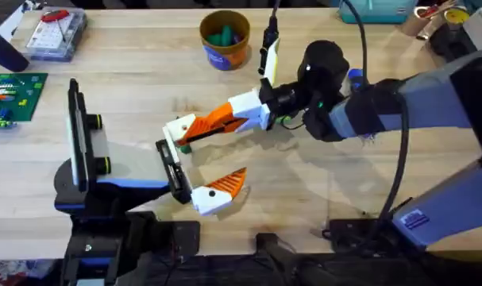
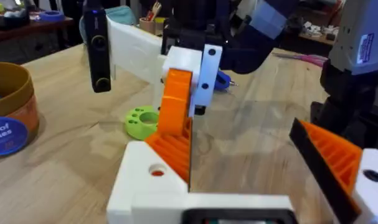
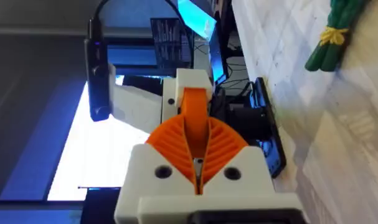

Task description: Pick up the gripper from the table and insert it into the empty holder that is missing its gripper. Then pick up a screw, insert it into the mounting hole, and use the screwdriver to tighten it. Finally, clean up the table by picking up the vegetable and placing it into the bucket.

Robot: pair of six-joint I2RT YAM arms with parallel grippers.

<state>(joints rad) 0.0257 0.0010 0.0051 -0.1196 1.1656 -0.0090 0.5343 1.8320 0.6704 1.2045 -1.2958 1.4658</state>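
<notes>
Right gripper (image 1: 220,122) clamps the loose gripper piece (image 1: 177,129), bringing it to the holder (image 1: 171,168).

Its orange pads are shut on the piece's orange tip, with the white base at the bracket's empty end. Left gripper (image 2: 238,163) stands open, one pad near the piece. Insertion appears to be in hand; next, the piece must seat squarely. Vegetable (image 2: 141,122) lies just beyond, bucket (image 1: 225,38) farther off.

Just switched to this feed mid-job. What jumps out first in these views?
The right gripper stands out first: it reaches across the table's middle, shut on the orange tip of the loose gripper, right at the bare end of the black holder. The dark green vegetable lies on the table close by, and the bucket stands at the far side.
</notes>
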